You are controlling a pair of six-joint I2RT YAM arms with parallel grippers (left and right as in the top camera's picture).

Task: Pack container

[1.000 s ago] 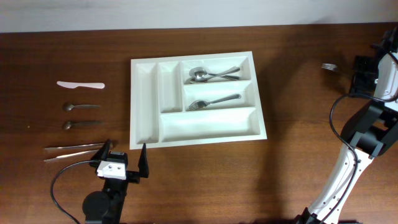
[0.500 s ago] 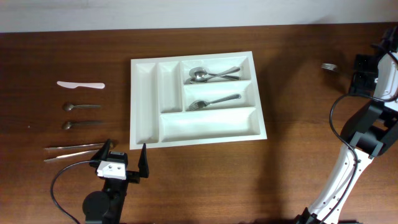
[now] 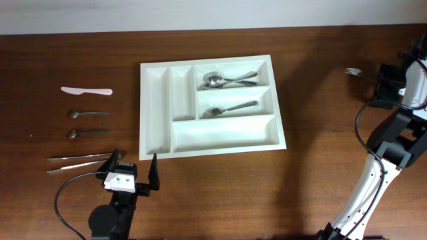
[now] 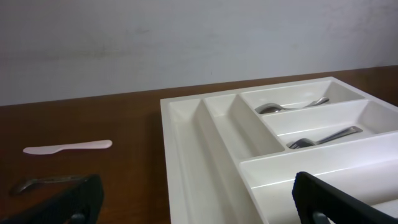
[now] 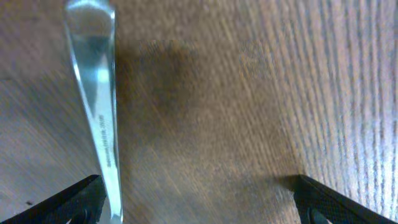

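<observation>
The container (image 3: 223, 135), a white cutlery tray, lies mid-table. Its top right compartment holds two spoons (image 3: 227, 80), and the one below holds a fork (image 3: 230, 107). Another fork (image 3: 353, 71) lies on the wood at the far right, its handle (image 5: 99, 124) running under my right gripper (image 3: 383, 85). In the right wrist view that gripper (image 5: 199, 208) is open, low over the table, with the handle just inside its left finger (image 5: 68, 202). My left gripper (image 3: 134, 161) is open and empty at the tray's near left corner (image 4: 186, 186).
Left of the tray lie a white plastic knife (image 3: 87, 91), two small spoons (image 3: 87, 115) (image 3: 85, 133) and two long metal sticks (image 3: 79, 158) (image 3: 75, 169). The right arm's base stands at the near right edge (image 3: 373, 180).
The right gripper has shifted and turned slightly over the fork's handle. The left arm and the cutlery have not moved.
</observation>
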